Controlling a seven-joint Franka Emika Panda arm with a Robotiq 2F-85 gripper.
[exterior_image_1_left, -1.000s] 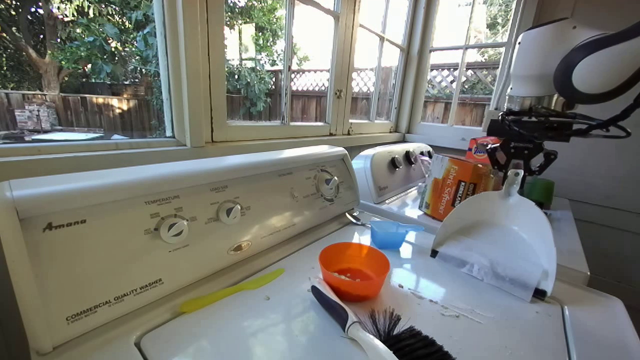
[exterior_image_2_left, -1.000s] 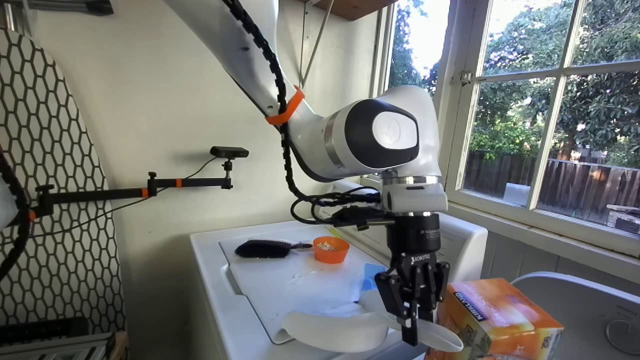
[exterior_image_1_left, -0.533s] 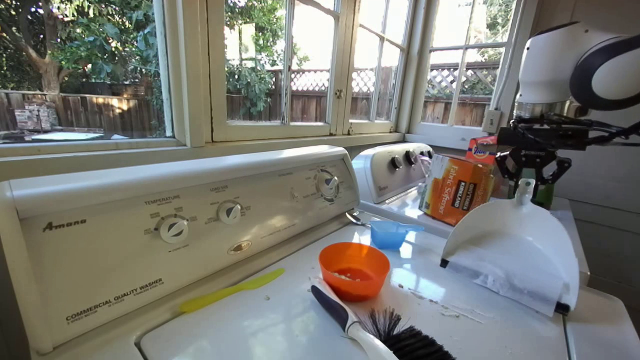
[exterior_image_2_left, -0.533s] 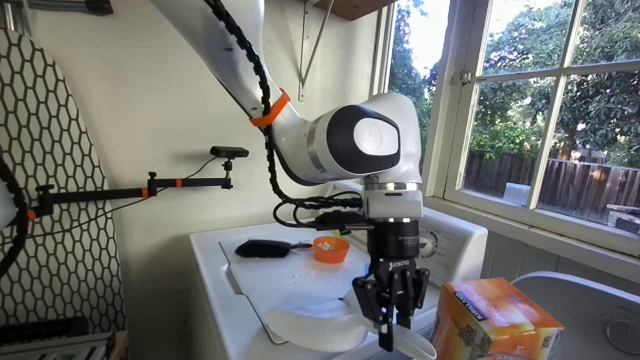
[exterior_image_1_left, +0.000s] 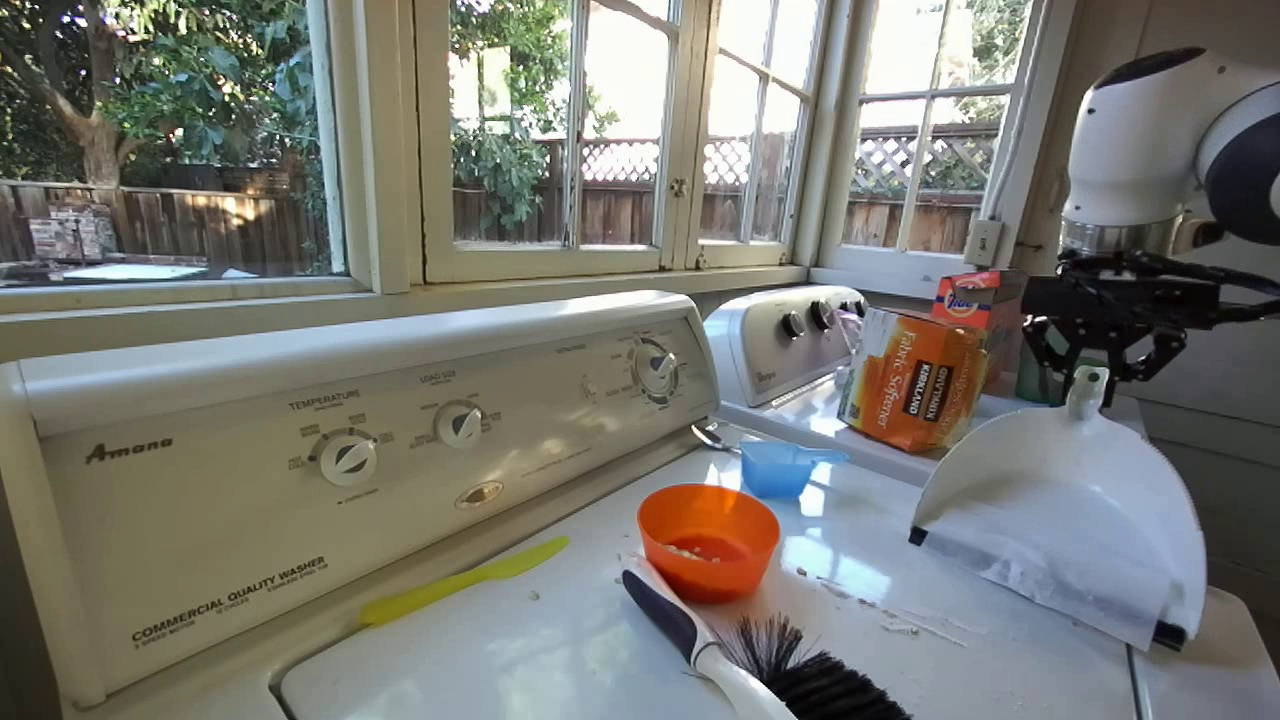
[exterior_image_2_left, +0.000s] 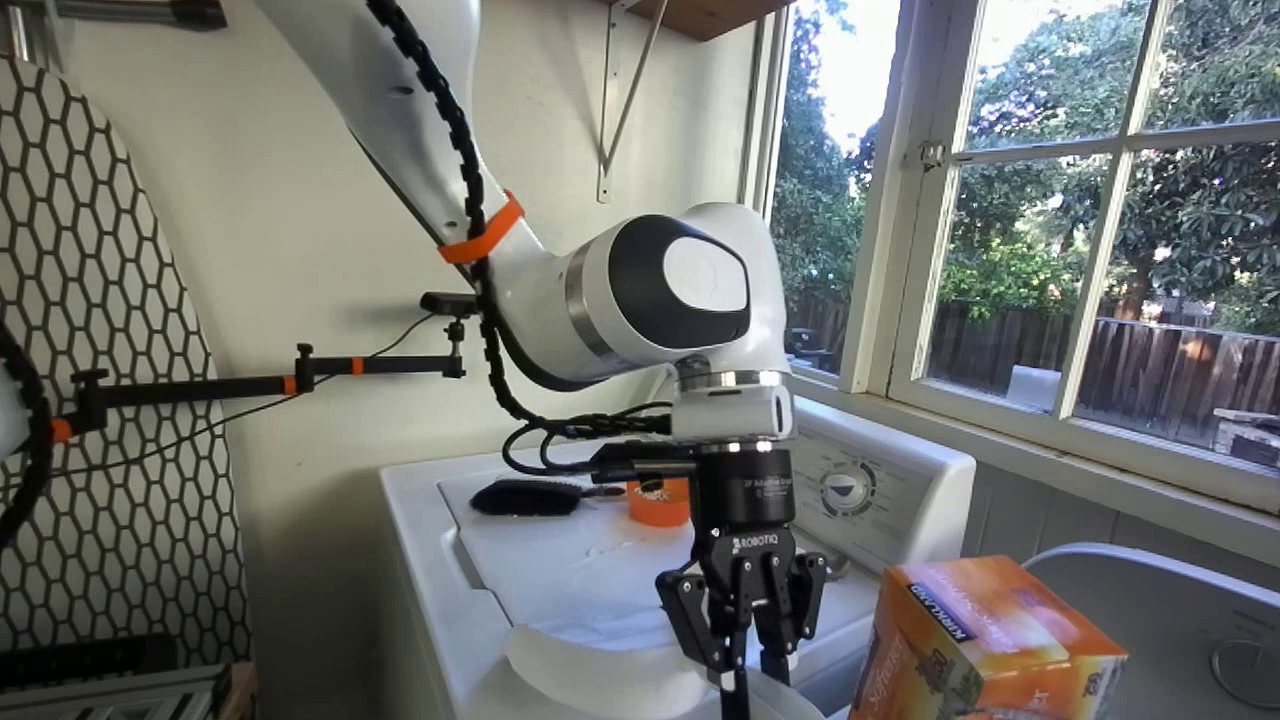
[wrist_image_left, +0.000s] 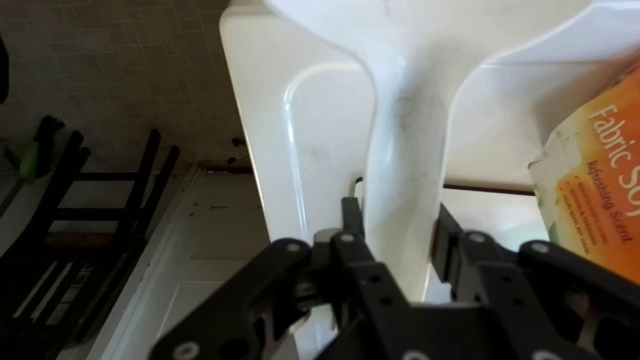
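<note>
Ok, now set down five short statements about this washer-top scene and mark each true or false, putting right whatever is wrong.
1. The fingers grip the white dustpan by its handle. True.
2. The brush lies on the washer's lid, beside the orange bowl. True.
3. That bowl is empty. False: pale bits lie inside it.
4. Only the brush and the bowl rest on the washer. False: a yellow-green utensil and a blue cup, for instance, rest there too.
5. The fabric softener box is mostly orange. True.
</note>
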